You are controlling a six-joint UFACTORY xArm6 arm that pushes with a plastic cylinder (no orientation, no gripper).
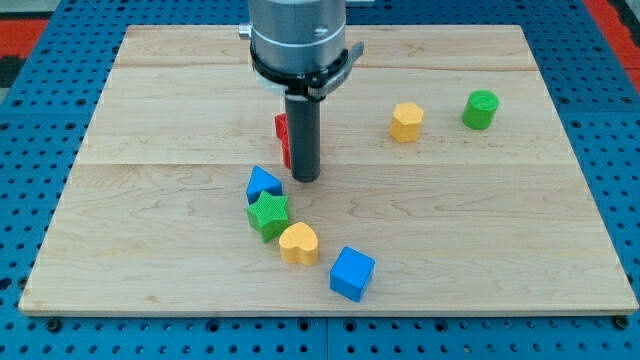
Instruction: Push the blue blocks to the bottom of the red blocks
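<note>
My tip [305, 179]: bare dark rod, no jaws, holding nothing, just right of the red blocks [283, 137].
Blue triangular block [263, 183]: lower left of tip.
Blue cube [352, 273]: near wooden board [480, 230] bottom.

Blocks on the wooden board [480, 230], by colour: two blue, a triangular block [263, 183] and a cube [352, 273]; two green, a star [268, 213] and a cylinder [480, 109]; two yellow, a heart [298, 243] and a pentagon-like block [406, 122]; red blocks [283, 138], partly hidden, number uncertain.
</note>
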